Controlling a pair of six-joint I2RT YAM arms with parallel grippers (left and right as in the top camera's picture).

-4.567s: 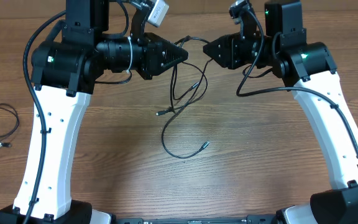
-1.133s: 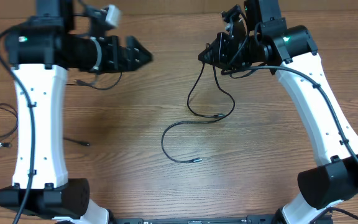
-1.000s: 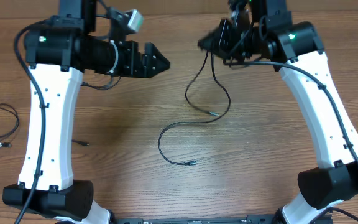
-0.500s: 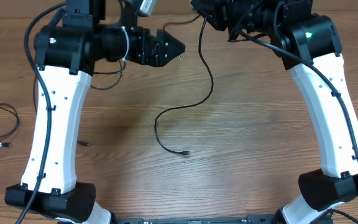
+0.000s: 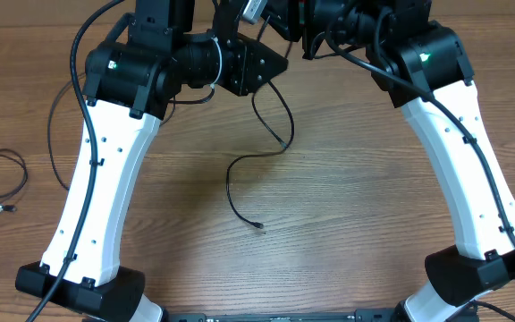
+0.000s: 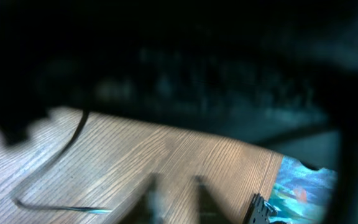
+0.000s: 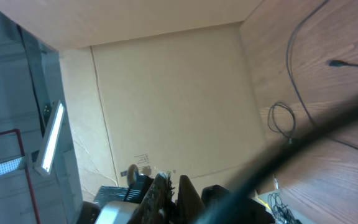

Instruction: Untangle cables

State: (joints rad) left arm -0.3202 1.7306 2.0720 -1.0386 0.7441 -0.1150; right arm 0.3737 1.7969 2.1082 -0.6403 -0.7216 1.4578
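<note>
Overhead: wood-grain table [image 5: 356,224] under loose black cable [image 5: 229,183].

No text, brand, number or sign can be read in any of the views. In the right wrist view, a small dark printed mark [image 7: 140,158] sits on the tan cardboard panel [image 7: 166,93], toward its six o'clock edge. It is too small and faint to make out.
</note>
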